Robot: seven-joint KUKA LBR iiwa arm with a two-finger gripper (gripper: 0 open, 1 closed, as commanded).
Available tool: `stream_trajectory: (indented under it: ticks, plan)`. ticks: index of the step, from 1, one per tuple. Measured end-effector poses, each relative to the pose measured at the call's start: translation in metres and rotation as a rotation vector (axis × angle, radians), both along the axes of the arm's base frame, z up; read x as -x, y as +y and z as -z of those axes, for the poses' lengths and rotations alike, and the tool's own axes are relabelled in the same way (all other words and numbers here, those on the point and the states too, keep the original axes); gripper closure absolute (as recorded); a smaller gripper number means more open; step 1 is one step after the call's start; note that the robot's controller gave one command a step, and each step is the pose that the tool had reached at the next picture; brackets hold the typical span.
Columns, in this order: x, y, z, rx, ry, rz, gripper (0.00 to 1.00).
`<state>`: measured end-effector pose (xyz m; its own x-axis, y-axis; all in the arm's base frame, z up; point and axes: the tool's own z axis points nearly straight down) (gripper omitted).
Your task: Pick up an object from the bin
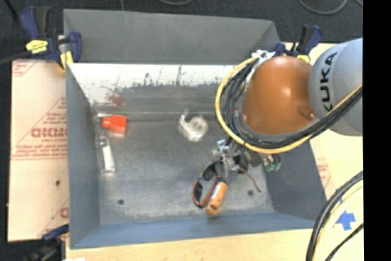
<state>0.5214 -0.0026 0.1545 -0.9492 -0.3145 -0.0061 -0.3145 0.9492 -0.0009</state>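
Note:
My gripper (227, 154) reaches down from under the orange dome into the bin's front right part. Just below it lies a dark looped thing with an orange-brown cylindrical end (211, 191), its upper edge touching or very near the gripper. A small clear round thing (193, 126) sits a little up and to the left of the gripper, near the back wall.
A clear slim bottle (106, 153) with an orange cap lies along the bin's left side. A small green piece (273, 163) and a thin dark wire (253, 180) show by the right wall, under the arm. The arm and its cables cover the bin's right part.

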Motion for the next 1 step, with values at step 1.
stream_trajectory:
  ticks: [1]
  plan:
    - [-0.0108, -0.0076, -0.0846, -0.002, 0.009, -0.011, 1.0]
